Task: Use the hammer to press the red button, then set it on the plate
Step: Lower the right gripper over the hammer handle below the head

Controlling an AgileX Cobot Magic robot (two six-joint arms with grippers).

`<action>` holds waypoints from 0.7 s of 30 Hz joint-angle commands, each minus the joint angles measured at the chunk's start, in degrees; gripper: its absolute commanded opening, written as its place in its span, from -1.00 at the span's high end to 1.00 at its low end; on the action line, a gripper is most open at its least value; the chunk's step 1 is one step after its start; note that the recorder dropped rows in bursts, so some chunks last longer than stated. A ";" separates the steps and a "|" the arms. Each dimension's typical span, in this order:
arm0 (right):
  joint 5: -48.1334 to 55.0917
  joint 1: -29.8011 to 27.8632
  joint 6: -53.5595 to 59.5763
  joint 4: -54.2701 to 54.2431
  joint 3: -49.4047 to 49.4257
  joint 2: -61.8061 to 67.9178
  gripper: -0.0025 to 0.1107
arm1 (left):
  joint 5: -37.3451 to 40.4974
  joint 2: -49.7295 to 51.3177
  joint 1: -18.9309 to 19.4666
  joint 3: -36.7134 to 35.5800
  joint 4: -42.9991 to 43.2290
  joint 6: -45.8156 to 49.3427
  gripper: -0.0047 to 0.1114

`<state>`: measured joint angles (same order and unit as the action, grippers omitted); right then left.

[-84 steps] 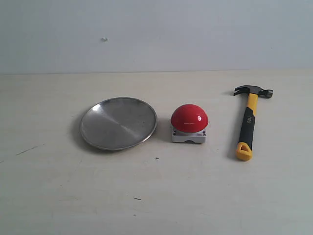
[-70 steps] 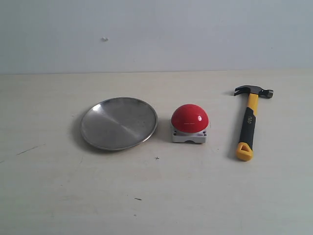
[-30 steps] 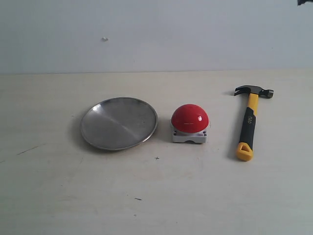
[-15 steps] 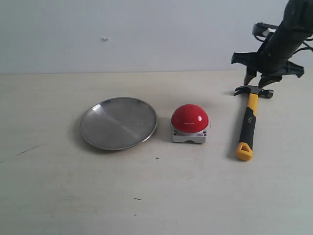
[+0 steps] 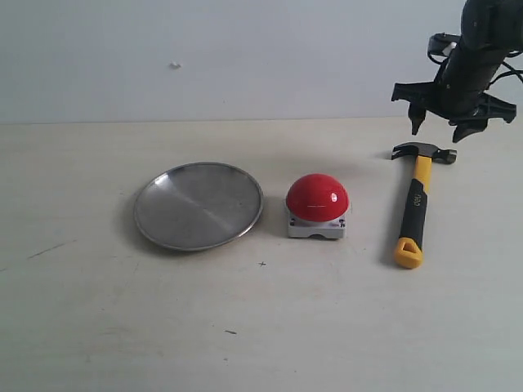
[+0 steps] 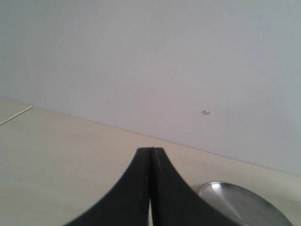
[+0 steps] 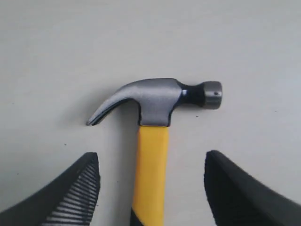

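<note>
The hammer [image 5: 415, 198] lies flat on the table at the right, dark head at the far end, yellow looped end nearest. My right gripper [image 5: 442, 127] hangs open just above and behind the head. In the right wrist view the hammer [image 7: 155, 106] lies on the table, its yellow neck running between the spread fingers of that gripper [image 7: 151, 160], untouched. The red button [image 5: 316, 198] sits mid-table on its grey base. The silver plate [image 5: 198, 205] lies to its left. My left gripper [image 6: 150, 153] is shut and empty; an edge of the plate [image 6: 244, 205] shows beside it.
A pale wall [image 5: 245, 57] runs along the far edge of the table. The light tabletop [image 5: 261, 327] carries a few small dark marks in front.
My right arm has come into the exterior view from the upper right and now hangs over the hammer head, slightly higher and further right than half a second ago. Nothing on the table has moved.
</note>
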<state>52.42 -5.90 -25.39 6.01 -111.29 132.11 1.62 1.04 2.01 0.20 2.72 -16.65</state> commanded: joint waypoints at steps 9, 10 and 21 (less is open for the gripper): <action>0.15 -0.20 -2.14 -2.70 -0.67 3.95 -0.16 | -0.07 -0.27 -0.44 -0.20 -0.02 -0.05 0.92; -0.13 -0.20 -2.14 -2.70 -0.67 4.13 -0.16 | -0.07 -0.27 -0.44 -0.20 -0.02 -0.05 0.92; 0.58 -0.72 -2.88 -2.55 -4.01 6.78 -0.16 | -0.07 -0.27 -0.44 -0.20 -0.02 -0.05 0.92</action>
<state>50.99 -6.11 -28.01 3.18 -113.32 137.16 1.62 1.04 2.01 0.20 2.72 -16.65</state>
